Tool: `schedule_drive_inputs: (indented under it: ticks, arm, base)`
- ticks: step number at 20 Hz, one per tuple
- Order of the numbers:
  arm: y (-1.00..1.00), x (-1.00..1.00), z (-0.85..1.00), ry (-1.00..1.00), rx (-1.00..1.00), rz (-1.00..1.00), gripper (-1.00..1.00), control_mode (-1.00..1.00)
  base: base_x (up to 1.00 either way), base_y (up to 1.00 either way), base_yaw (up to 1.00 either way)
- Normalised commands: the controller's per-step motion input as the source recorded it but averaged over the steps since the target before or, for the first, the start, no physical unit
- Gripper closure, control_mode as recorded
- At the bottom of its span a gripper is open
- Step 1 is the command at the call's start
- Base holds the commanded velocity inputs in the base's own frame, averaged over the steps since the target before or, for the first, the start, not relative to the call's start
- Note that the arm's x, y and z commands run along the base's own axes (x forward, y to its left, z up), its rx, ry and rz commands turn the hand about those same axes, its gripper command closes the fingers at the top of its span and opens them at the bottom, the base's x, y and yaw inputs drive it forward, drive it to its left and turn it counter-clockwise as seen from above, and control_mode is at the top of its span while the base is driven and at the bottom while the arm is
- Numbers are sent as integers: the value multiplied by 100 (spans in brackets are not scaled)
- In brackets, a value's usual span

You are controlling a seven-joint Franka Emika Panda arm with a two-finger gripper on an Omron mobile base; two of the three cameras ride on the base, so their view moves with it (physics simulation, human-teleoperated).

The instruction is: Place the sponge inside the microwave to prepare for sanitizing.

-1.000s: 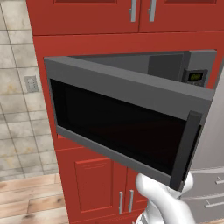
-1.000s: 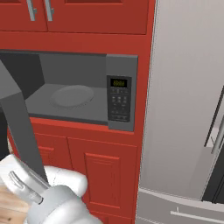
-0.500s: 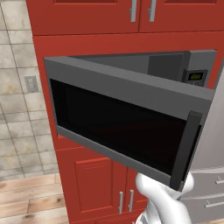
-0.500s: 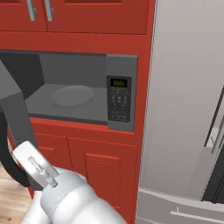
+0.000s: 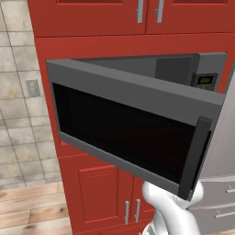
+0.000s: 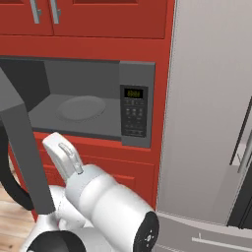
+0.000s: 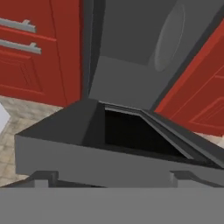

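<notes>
Microwave (image 6: 98, 106) is sitting built into the red cabinets (image 5: 92, 23), beside the big grey refrigerator (image 6: 211, 108), and its door (image 5: 133, 133) is standing wide open, swinging out toward the left. The black glass of the door is facing the left base camera, with the dark handle (image 5: 195, 156) running down its free edge. Inside, the round grey turntable (image 6: 81, 107) is lying bare on the floor of the cavity. The keypad panel (image 6: 135, 115) with a green display is sitting to the right of the cavity. The white arm (image 6: 98, 202) is rising below the open door. In the hand view, the gripper (image 7: 111, 177) is holding its fingertips spread wide apart, gripping nothing, just below the edge of the door. I cannot tell where the sponge is.
</notes>
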Motion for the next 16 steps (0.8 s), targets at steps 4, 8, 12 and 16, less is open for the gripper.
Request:
schedule_drive_inputs:
  ticks: [4, 8, 12, 16]
  arm:
    - [10, 35, -7, 14, 0, 6, -100, -100]
    - [25, 13, -17, 3, 0, 6, -100, -100]
    - [10, 9, -11, 0, 1, 6, -100, -100]
    - [1, 4, -3, 4, 12, 7, -100, -100]
  base:
    - [0, 0, 0]
    - [0, 0, 0]
    - [0, 0, 0]
    - [0, 0, 0]
